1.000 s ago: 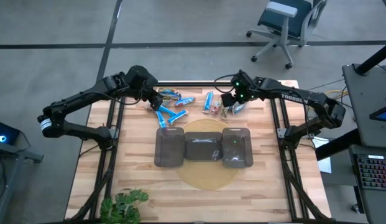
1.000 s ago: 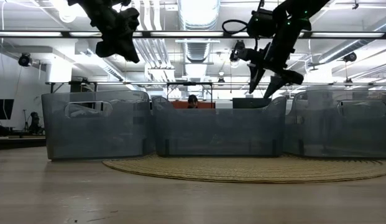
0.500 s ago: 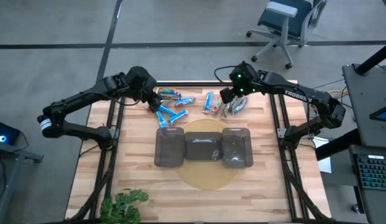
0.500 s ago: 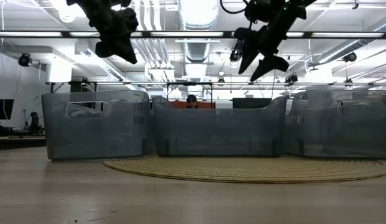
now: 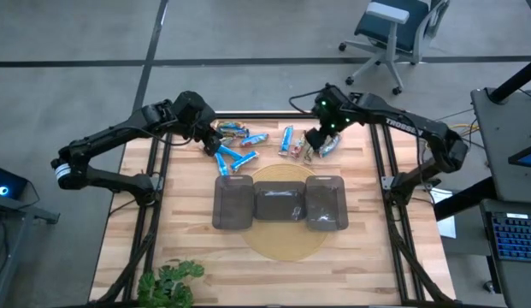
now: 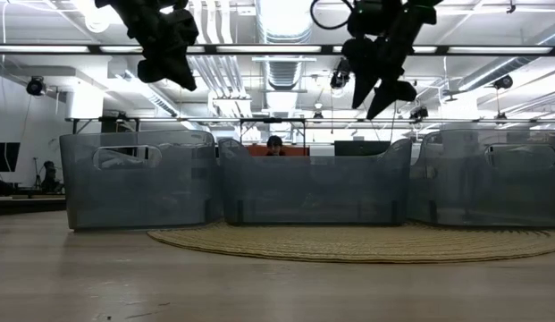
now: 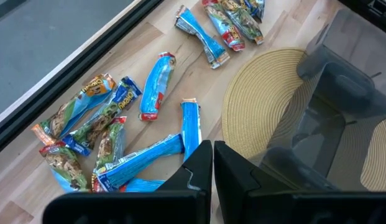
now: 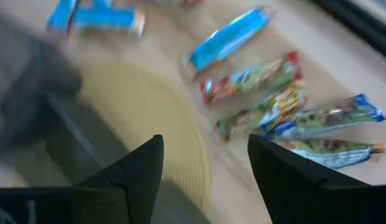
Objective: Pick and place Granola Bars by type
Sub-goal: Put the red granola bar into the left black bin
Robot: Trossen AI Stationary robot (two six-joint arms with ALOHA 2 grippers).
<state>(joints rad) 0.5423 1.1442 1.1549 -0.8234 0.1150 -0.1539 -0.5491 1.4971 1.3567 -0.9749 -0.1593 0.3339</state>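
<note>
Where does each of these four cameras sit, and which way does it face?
High view: overhead, facing down; both arms, three trays.
Low view: table height, facing the trays; left gripper and right gripper hang above.
Left wrist view: past shut fingers at granola bars.
Right wrist view: open fingers, bars.
Both wrist views share the round mat.

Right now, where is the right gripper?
High view: the right gripper, open, hangs over the mixed bars near the table's back edge, just right of centre, behind the right tray.

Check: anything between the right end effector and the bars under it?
Nothing visible. The right end effector hangs open over the mixed-wrapper bars beside the round mat, only bare table between them.
</note>
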